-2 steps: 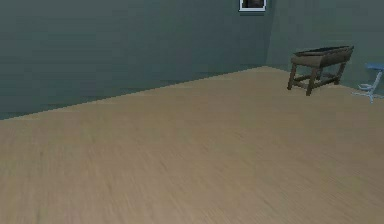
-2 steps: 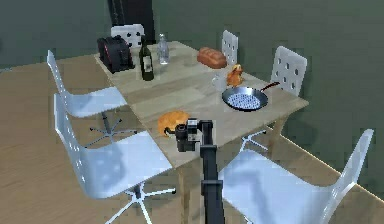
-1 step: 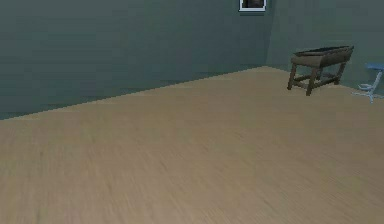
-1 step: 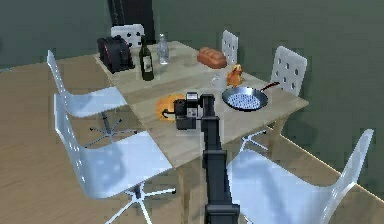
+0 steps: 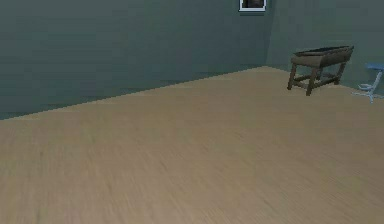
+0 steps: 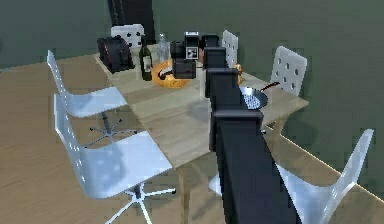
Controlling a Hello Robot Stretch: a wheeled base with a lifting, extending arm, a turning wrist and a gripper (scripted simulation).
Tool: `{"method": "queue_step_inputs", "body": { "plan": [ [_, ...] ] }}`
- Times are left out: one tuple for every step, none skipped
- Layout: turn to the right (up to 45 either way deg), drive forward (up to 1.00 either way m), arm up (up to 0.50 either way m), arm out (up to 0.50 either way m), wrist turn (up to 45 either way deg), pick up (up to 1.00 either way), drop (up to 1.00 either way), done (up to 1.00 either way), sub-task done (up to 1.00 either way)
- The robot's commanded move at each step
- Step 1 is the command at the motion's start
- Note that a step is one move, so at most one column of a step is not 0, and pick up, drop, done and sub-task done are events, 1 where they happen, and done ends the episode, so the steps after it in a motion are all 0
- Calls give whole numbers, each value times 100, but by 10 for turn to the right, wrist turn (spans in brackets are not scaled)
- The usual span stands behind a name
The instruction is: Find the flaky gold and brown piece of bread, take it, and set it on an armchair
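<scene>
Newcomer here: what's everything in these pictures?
wall picture: one, white frame, forward view's top
side table: one, dark wood, forward view's right
stool: one, pale blue, forward view's right edge
dining table: one, light wood, arm side view
chairs: six, white, around the dining table
bottles: two, green and clear, on dining table
box: one, black, dining table's far corner
orange-gold thing: one, beside the green bottle
pan: one, grey, right of arm
arm: one, dark, over the dining table
gripper: one, dark, by the orange-gold thing; holding anything, cannot tell

walls (image 5: 100, 50) dark grey-green | floor (image 5: 200, 150) pale wood planks | small dark wooden table (image 5: 320, 66) near far corner | light wood dining table (image 6: 178, 122) with white chairs (image 6: 122, 160) around
</scene>
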Motion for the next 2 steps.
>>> {"method": "queue_step_inputs", "body": {
  "plan": [
    [0,0,0,0,-450,0,0,0,0],
    [0,0,0,0,-450,0,0,0,0]
  ]
}}
